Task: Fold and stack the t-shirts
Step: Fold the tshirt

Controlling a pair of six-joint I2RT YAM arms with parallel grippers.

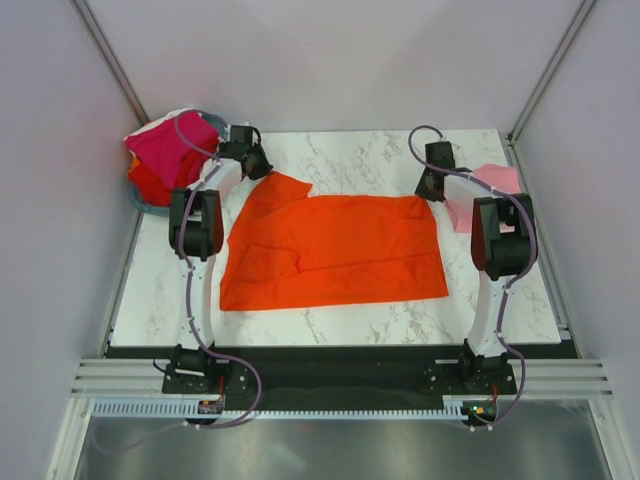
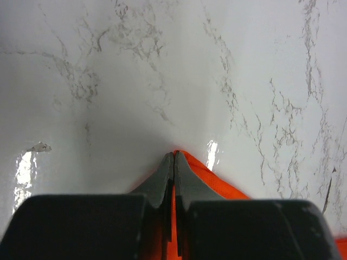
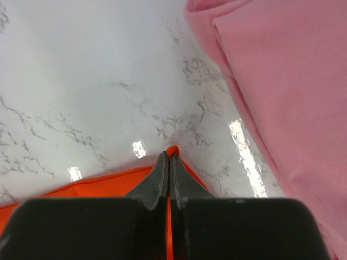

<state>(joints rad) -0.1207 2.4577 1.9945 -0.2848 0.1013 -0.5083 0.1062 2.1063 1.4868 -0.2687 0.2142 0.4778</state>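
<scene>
An orange-red t-shirt (image 1: pixel 335 250) lies spread on the marble table (image 1: pixel 340 320). My left gripper (image 1: pixel 265 170) is shut on its far left corner; in the left wrist view the jaws (image 2: pixel 173 155) pinch a fold of orange cloth (image 2: pixel 209 176). At the far right corner my right gripper (image 1: pixel 432 188) is shut on the same shirt, with the cloth (image 3: pixel 92 187) caught between its tips (image 3: pixel 169 157). A folded light pink t-shirt (image 1: pixel 492 185) lies at the right edge, also in the right wrist view (image 3: pixel 282 92). Magenta, red and white t-shirts (image 1: pixel 170 150) fill the basket.
A teal basket (image 1: pixel 150 203) stands at the table's far left corner, beside the left arm. Grey walls close in the table on three sides. The black front edge (image 1: pixel 340 352) runs along the near side by the arm bases.
</scene>
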